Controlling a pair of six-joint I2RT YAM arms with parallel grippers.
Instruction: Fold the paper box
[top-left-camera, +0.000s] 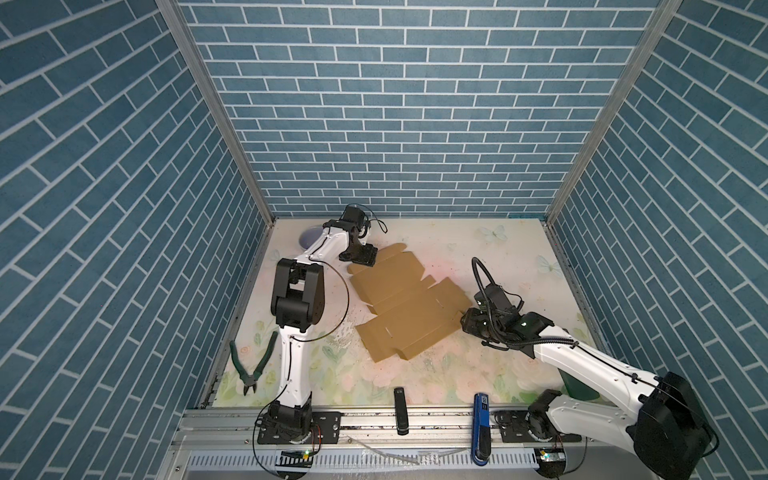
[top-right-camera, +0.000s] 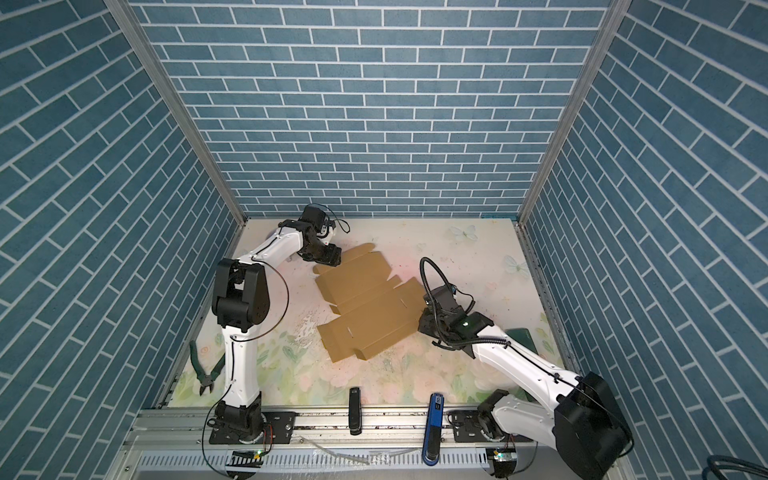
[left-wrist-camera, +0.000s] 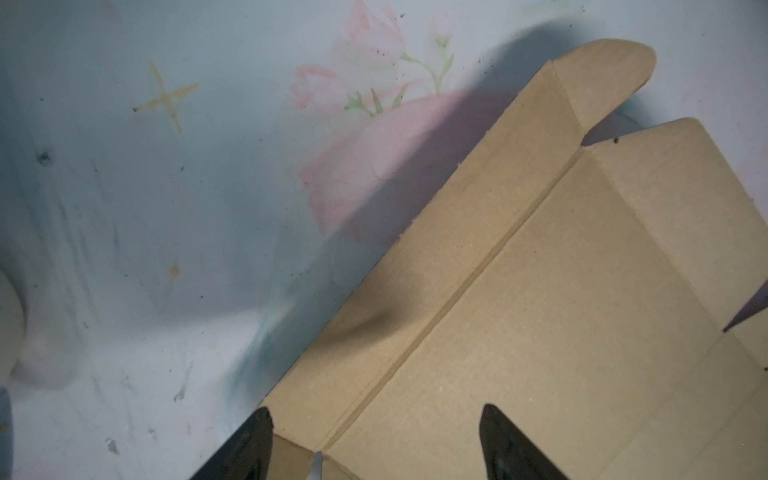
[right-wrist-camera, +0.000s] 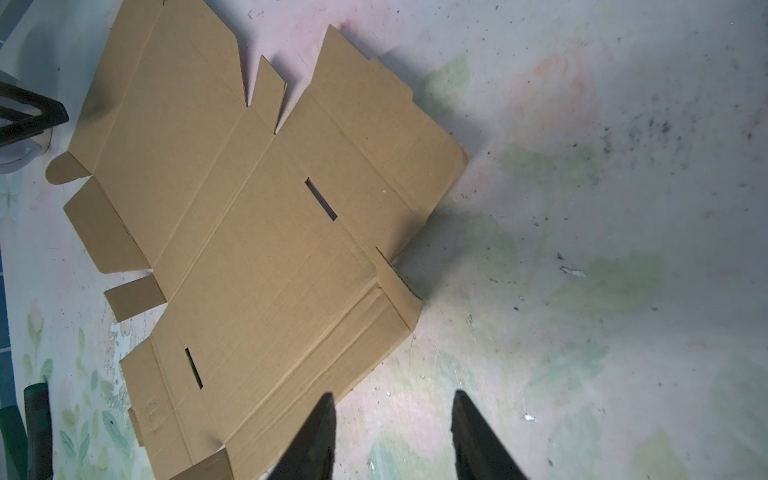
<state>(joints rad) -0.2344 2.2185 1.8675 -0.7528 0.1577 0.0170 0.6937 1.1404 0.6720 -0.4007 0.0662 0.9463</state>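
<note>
The paper box (top-left-camera: 407, 307) (top-right-camera: 370, 307) lies unfolded as a flat tan cardboard sheet with flaps and slits, at the middle of the flowered table. My left gripper (top-left-camera: 368, 258) (top-right-camera: 332, 255) hovers over its far left corner. In the left wrist view it (left-wrist-camera: 376, 409) is open, its fingers straddling the narrow edge flap and crease of the box (left-wrist-camera: 540, 291). My right gripper (top-left-camera: 465, 322) (top-right-camera: 422, 322) sits at the sheet's right edge. It (right-wrist-camera: 392, 397) is open, one finger over the edge of the box (right-wrist-camera: 257, 232), the other over bare table.
Green-handled pliers (top-left-camera: 249, 365) lie at the left near the left arm's base. A black bar (top-left-camera: 400, 409) and a blue bar (top-left-camera: 481, 424) rest on the front rail. A dark green object (top-right-camera: 521, 336) lies beside the right arm. Blue brick walls enclose three sides.
</note>
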